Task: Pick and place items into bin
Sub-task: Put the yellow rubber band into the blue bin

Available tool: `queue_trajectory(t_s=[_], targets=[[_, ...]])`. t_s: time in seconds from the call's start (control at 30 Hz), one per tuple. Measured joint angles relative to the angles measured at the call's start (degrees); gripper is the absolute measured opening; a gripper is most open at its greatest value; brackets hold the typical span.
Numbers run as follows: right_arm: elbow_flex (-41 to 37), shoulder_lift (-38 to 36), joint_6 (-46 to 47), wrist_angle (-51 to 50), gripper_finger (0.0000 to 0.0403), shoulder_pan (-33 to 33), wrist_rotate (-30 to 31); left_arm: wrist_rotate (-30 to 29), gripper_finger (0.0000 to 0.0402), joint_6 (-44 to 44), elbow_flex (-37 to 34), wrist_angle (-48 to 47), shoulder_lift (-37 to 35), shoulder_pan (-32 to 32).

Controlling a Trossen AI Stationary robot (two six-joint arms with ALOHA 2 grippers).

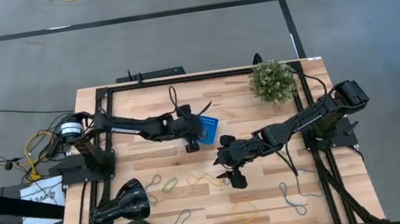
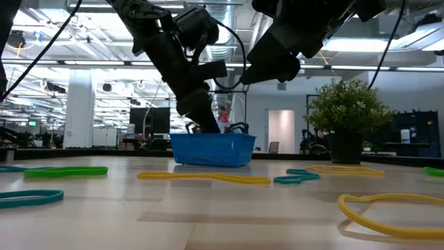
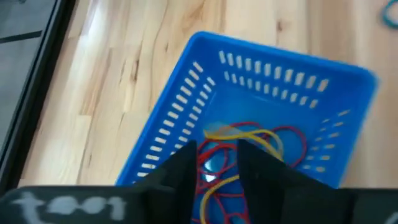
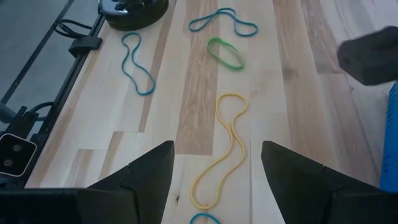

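Bin [image 3: 186, 106] holds red and yellow loops [image 3: 261, 140] under nearly closed, empty left hand [image 3: 219, 163].

The floor [image 1: 175, 38] around the wooden table [image 1: 144, 96] is grey with dark lines. Far behind, the big room has long bright ceiling lights [image 2: 83, 35], a white pillar [image 2: 80, 107] and maybe a doorway [image 2: 281, 130].

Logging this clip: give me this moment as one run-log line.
left gripper: over blue perforated plastic bin, red and yellow loops inside | right gripper: open above yellow rubber loop
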Motion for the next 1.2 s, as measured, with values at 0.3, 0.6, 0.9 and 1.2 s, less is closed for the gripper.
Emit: queue_trajectory(t_s=[0.3,0.6,0.9,1.2], targets=[[0.00,0.00,0.02,-2.23,0.0239,0.00,0.00,6.14,0.0120,-8.01,17.49,-26.87,-0.32,-5.81],[0.07,4.08,1.76,-2.37,0.0239,0.11,-0.15,6.74,0.0098,-9.70,27.89,-46.18,-0.29,-12.69],[3.12,14.71,2.30,-1.34,0.0239,0.15,-0.11,-16.74,0.0088,-18.18,37.23,-66.84,-0.28,-18.62],[10.82,22.03,-5.91,-7.87,0.0239,2.55,9.41,-27.58,0.0088,-32.09,42.35,-82.37,-0.53,-21.28]])
